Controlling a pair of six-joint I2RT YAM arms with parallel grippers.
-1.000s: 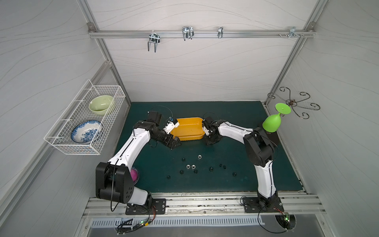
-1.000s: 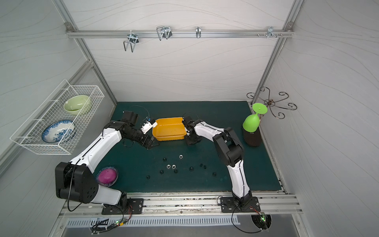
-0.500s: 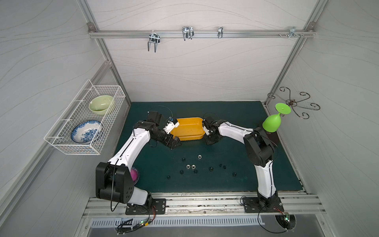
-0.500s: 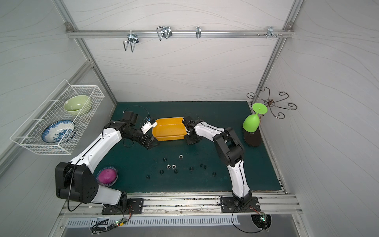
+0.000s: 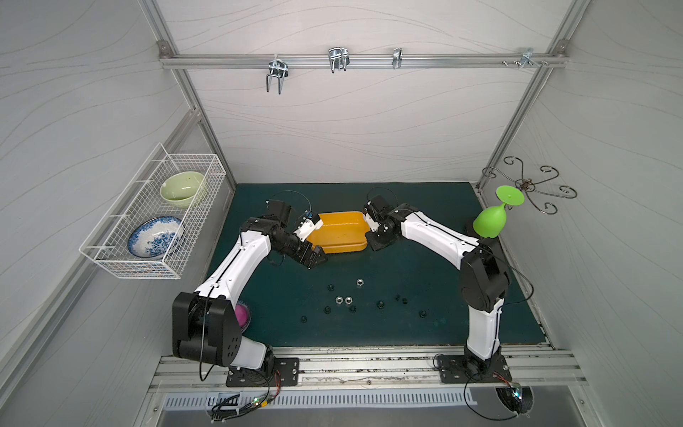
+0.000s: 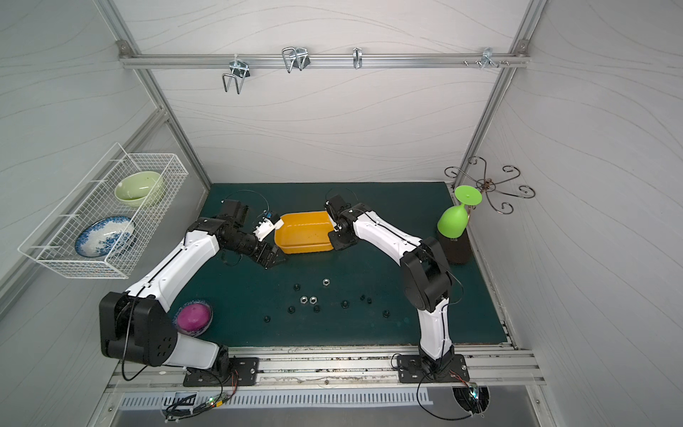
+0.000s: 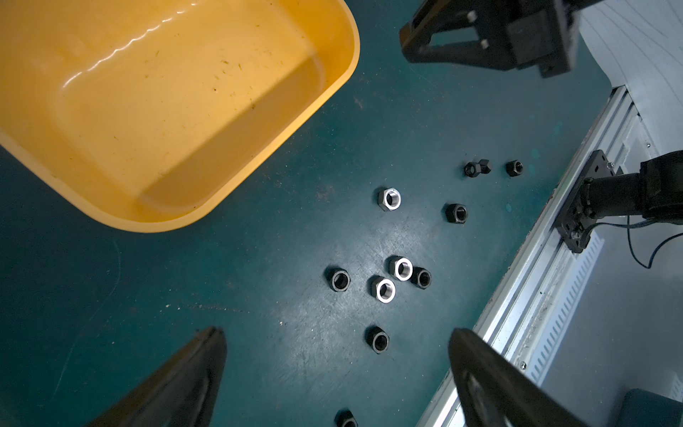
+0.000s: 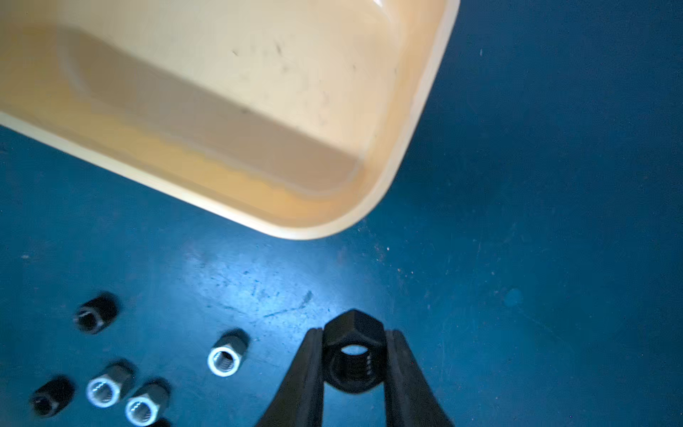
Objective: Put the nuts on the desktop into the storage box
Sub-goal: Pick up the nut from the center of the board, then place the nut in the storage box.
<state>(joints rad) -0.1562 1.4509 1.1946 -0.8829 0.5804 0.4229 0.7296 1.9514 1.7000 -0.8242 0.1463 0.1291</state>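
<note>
R gripper (image 8: 354,332) pinches one black nut (image 8: 353,364) just beside the box (image 8: 221,111) corner. L gripper (image 7: 336,332) is wide open, empty, near the box. Other nuts (image 7: 384,288) lie on desktop (image 7: 258,258) near box.

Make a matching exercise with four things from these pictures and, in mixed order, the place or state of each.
1 right gripper
2 left gripper
3 storage box
4 pale green bowl

A in the wire basket
B open, holding nothing
C resting on the desktop
D shut on a black nut

Pairs: 1-D, 2-B, 3-C, 4-A.
</note>
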